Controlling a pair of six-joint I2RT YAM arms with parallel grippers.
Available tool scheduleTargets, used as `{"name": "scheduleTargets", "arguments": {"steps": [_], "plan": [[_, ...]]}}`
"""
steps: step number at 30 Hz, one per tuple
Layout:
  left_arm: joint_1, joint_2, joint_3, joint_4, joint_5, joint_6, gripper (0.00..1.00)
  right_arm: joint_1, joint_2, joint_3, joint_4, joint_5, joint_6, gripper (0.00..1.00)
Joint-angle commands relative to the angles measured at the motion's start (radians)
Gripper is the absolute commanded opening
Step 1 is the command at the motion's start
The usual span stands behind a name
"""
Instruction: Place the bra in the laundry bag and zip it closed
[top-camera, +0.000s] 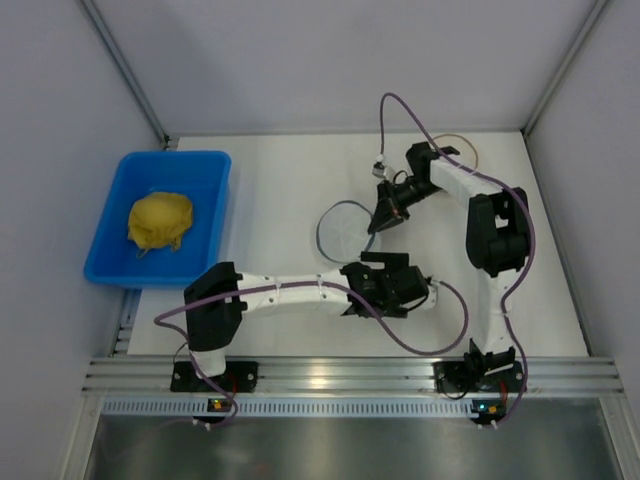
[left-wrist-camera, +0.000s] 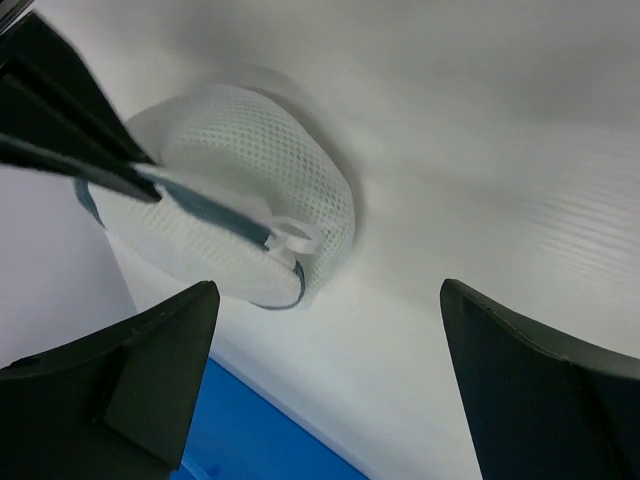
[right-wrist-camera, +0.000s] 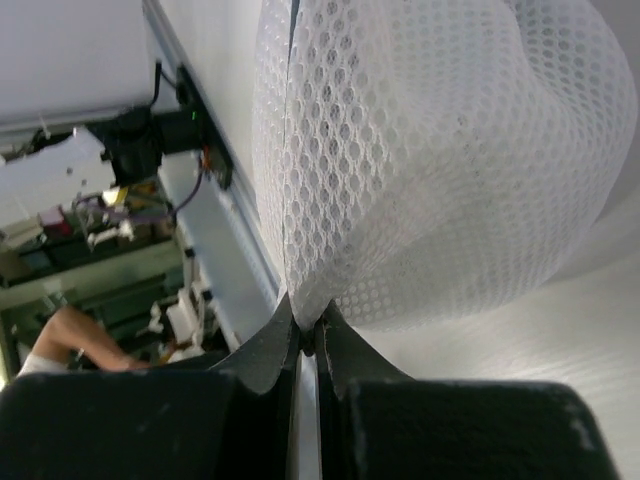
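Resting near the middle of the white counter, the laundry bag is a round pouch of white honeycomb mesh. The mesh is translucent and soft, and it bulges outward into a domed shape in the left wrist view. A blue-grey zipper band runs around the rim. A white plastic pull tab with a ring-shaped end sits on this band, on the side facing the left arm.

The right claw is clenched on the bag's edge. Its two dark fingers meet with a fold of mesh pinched between the tips, and the fabric fans out above them in taut curves. From overhead, this claw sits at the bag's right rim.

The left claw is released. Its black, wedge-shaped fingers stand wide apart and grasp nothing. It points toward the pull tab from near the bag, without touching it.

The bra cannot be made out. Whether it lies inside the mesh cannot be told from these views.

A blue plastic bin, rectangular with rounded corners, stands at the left edge of the counter, well apart from the bag. It holds a crumpled yellow cloth lump.
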Motion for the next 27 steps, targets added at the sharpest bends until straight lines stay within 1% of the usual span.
{"name": "scheduleTargets", "arguments": {"steps": [1,2,4,5,6,7,8,9,10,11,14,15,17,18,19,20,21,22,23,24,25,27], "plan": [[0.076,-0.119,0.056,-0.010,0.049,-0.021,0.98,-0.014,0.031,0.069,0.357,-0.008,0.176,0.00],[0.098,-0.130,0.057,-0.010,0.059,-0.025,0.98,-0.018,0.033,0.059,0.417,0.001,0.285,0.00],[0.159,-0.165,0.056,-0.010,0.095,-0.044,0.98,-0.030,0.036,0.049,0.545,0.035,0.371,0.00],[0.203,-0.174,0.060,-0.010,0.108,-0.051,0.98,-0.045,0.039,0.047,0.650,0.047,0.446,0.00],[0.227,-0.192,0.062,-0.010,0.121,-0.062,0.98,-0.054,0.042,0.047,0.698,0.069,0.485,0.00],[0.248,-0.202,0.063,-0.010,0.145,-0.079,0.98,-0.074,0.051,0.049,0.744,0.078,0.557,0.00],[0.271,-0.209,0.065,-0.010,0.157,-0.088,0.98,-0.086,0.059,0.053,0.839,0.087,0.591,0.00],[0.314,-0.222,0.069,-0.010,0.191,-0.109,0.98,-0.097,0.080,0.061,0.870,0.102,0.618,0.00],[0.334,-0.228,0.073,-0.010,0.203,-0.120,0.98,-0.119,0.094,0.071,0.902,0.106,0.644,0.00],[0.375,-0.234,0.076,-0.010,0.226,-0.133,0.98,-0.126,0.112,0.110,0.925,0.112,0.677,0.00],[0.451,-0.243,0.091,-0.011,0.259,-0.189,0.98,-0.156,0.188,0.185,0.953,0.119,0.721,0.00],[0.469,-0.243,0.096,-0.013,0.266,-0.230,0.98,-0.160,0.200,0.194,0.993,0.130,0.732,0.00],[0.509,-0.248,0.114,-0.022,0.311,-0.283,0.98,-0.174,0.232,0.217,1.011,0.133,0.752,0.00],[0.559,-0.245,0.126,-0.032,0.346,-0.341,0.98,-0.174,0.243,0.229,1.004,0.136,0.751,0.01],[0.590,-0.242,0.151,-0.043,0.383,-0.370,0.98,-0.174,0.252,0.233,1.001,0.136,0.752,0.03],[0.660,-0.236,0.168,-0.075,0.477,-0.402,0.98,-0.174,0.254,0.231,1.001,0.139,0.754,0.05],[0.701,-0.220,0.181,-0.089,0.539,-0.448,0.98,-0.174,0.252,0.227,0.999,0.145,0.752,0.09],[0.737,-0.213,0.192,-0.101,0.608,-0.462,0.98,-0.176,0.242,0.222,0.992,0.144,0.746,0.14],[0.799,-0.208,0.206,-0.115,0.691,-0.463,0.98,-0.177,0.231,0.211,0.987,0.147,0.746,0.16],[0.823,-0.209,0.206,-0.115,0.722,-0.499,0.98,-0.179,0.206,0.205,0.985,0.147,0.743,0.20],[0.840,-0.212,0.205,-0.115,0.757,-0.498,0.98,-0.182,0.189,0.197,0.972,0.150,0.737,0.35],[0.870,-0.228,0.195,-0.117,0.815,-0.502,0.98,-0.186,0.148,0.174,0.959,0.155,0.728,0.42]]}}
